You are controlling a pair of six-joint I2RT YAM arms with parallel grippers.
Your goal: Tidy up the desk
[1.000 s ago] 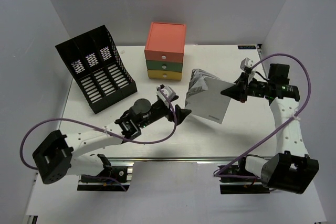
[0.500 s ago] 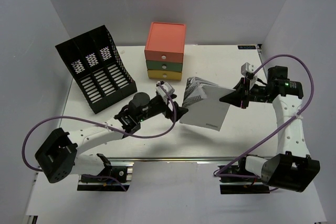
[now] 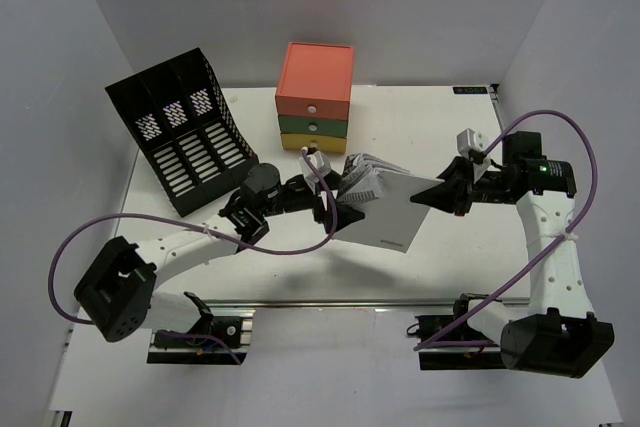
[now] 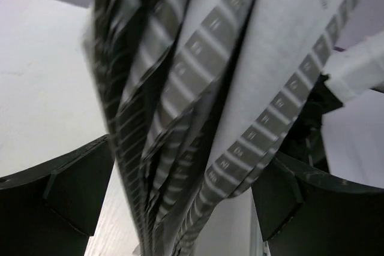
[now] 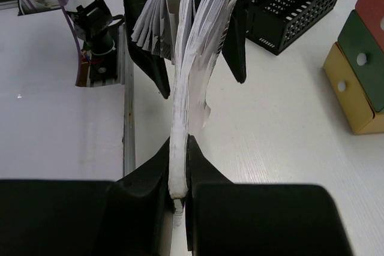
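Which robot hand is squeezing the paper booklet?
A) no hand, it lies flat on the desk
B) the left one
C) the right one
C: the right gripper is pinched shut on the edge of the booklet and holds it up, while the left gripper is open, with the fanned pages between its fingers.

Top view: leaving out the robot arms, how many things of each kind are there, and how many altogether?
Black file rack: 1
Drawer box: 1
Booklet: 1
Total: 3
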